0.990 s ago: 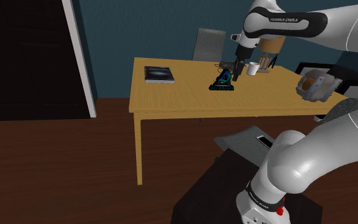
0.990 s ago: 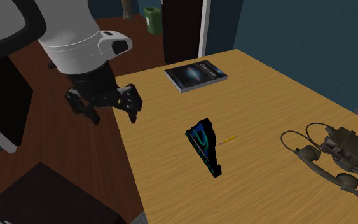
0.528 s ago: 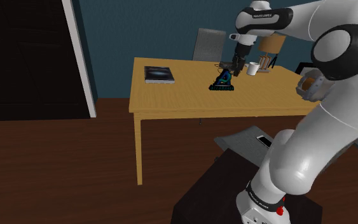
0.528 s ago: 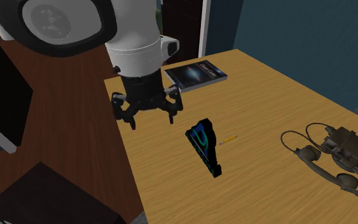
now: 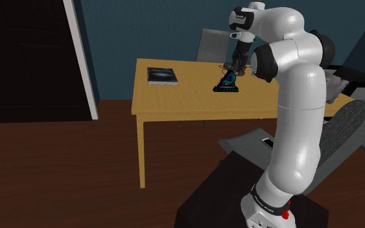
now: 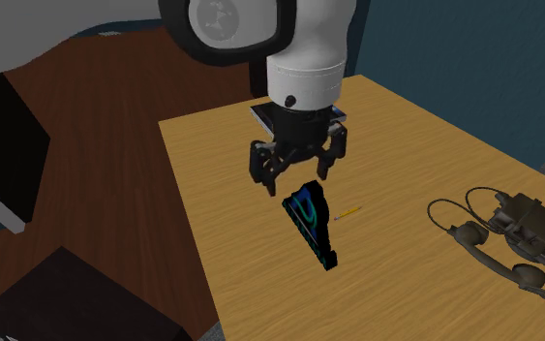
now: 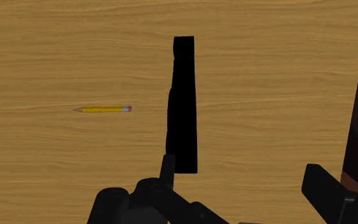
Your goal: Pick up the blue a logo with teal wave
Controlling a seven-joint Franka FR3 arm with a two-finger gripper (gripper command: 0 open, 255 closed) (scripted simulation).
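**A:** Location of the logo (image 5: 227, 82)?

**B:** Upright on the desk (image 5: 174, 98), about mid-length, between the two long edges. Blue-black, with a teal wave on the face.

**A:** Left to right in the shoulder view?

**B:** Book (image 5: 162, 76) flat near the short edge at that view's left. Then the logo. Then the claw (image 5: 237, 65) just above and beside it, toward the far long edge. Grey chair back (image 5: 213, 45) behind that edge.

**A:** Claw state?

**B:** Spread wide, gripping nothing. In the second exterior view, claw (image 6: 294, 177) pointing down over the logo's (image 6: 311, 221) upper end, clear of the desk (image 6: 406, 145).

**A:** Rest of that view?

**B:** Yellow pencil (image 6: 348, 213) just to the right of the logo, not touching. Further right, a corded telephone (image 6: 527, 223) near the long edge on that side.

**A:** Wrist view?

**B:** Logo (image 7: 184, 105) seen edge-on as a narrow black strip on the wood-grain desk (image 7: 56, 44). Pencil (image 7: 104, 109) crosswise to it, near but apart. Claw (image 7: 247, 181) off-centre, with one finger (image 7: 166, 169) lined up beside the strip's near end. Other finger well out to the side over bare desk. Strip within the span between the fingers. Can't tell whether the near finger touches it.
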